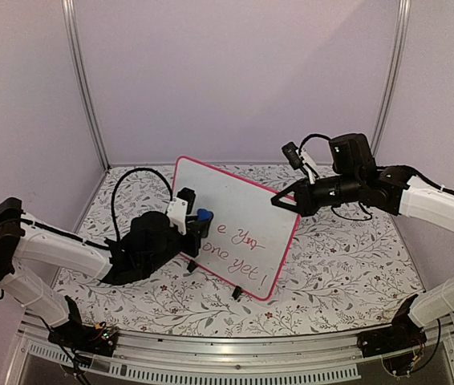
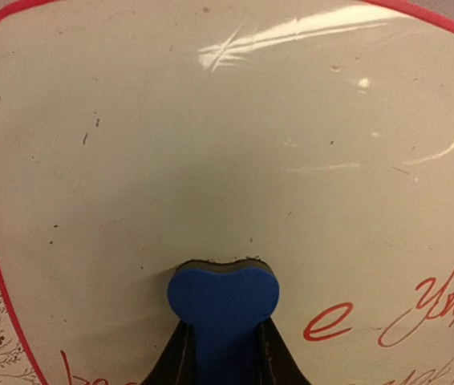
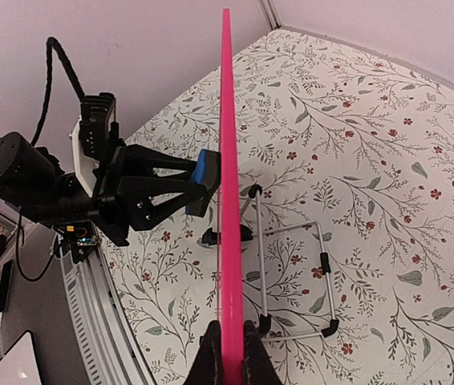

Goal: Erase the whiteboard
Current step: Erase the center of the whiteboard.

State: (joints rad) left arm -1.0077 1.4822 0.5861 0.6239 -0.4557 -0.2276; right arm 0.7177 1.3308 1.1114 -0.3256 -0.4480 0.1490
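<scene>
The whiteboard [image 1: 231,220] stands upright on the table, white with a pink frame and red handwriting low on its face. My left gripper [image 1: 197,223] is shut on a small blue eraser [image 1: 203,215] and presses it flat against the board's face. In the left wrist view the blue eraser [image 2: 222,309] sits between my fingers [image 2: 177,357], on the whiteboard [image 2: 227,144] with red letters to its right. My right gripper [image 1: 279,200] is shut on the board's upper right edge. The right wrist view looks along the whiteboard's pink frame [image 3: 229,200], pinched at the bottom by my right gripper [image 3: 231,353].
A wire stand [image 3: 291,277] with black caps props the board from behind. The table carries a floral-patterned cloth [image 1: 347,257]. Plain walls close in the back and sides, and a metal rail [image 1: 235,349] runs along the near edge.
</scene>
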